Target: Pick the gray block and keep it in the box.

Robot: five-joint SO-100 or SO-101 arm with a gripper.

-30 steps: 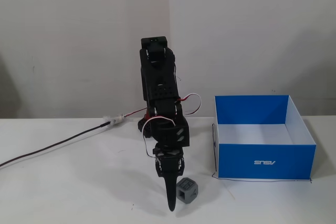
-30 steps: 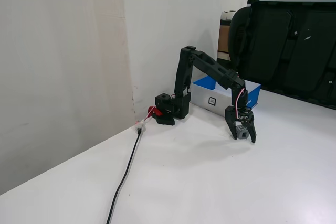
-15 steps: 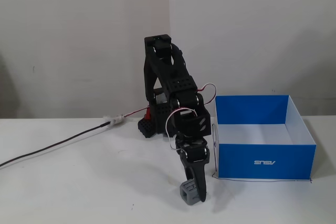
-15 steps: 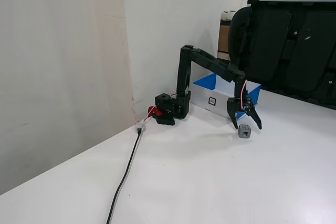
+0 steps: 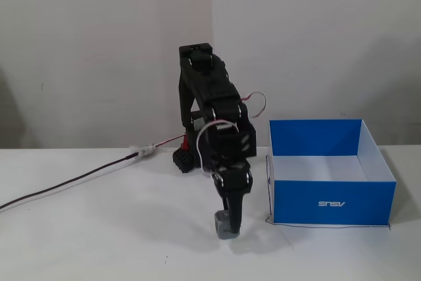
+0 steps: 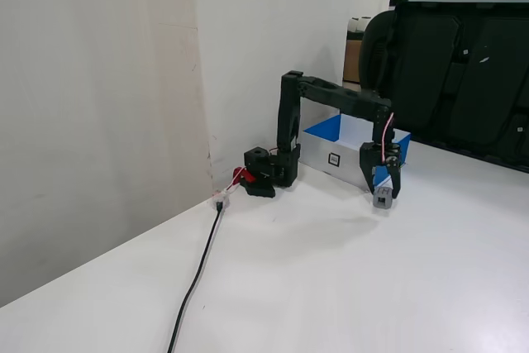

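The gray block (image 5: 222, 224) is a small gray cube held between the tips of my black gripper (image 5: 227, 223), which points straight down in a fixed view. The block sits at or just above the white table, left of the box's front corner. The box (image 5: 332, 203) is blue with a white inside and an upside-down ASUS logo, open at the top, to the right of the arm. In the other fixed view the gripper (image 6: 386, 193) holds the block (image 6: 382, 198) in front of the box (image 6: 326, 129).
A black cable (image 5: 66, 182) runs across the table from the left to the arm's base (image 5: 186, 157); it also shows in a fixed view (image 6: 194, 279). A thin dark outline (image 5: 329, 226) is drawn around the box. A black office chair (image 6: 446, 72) stands behind the table.
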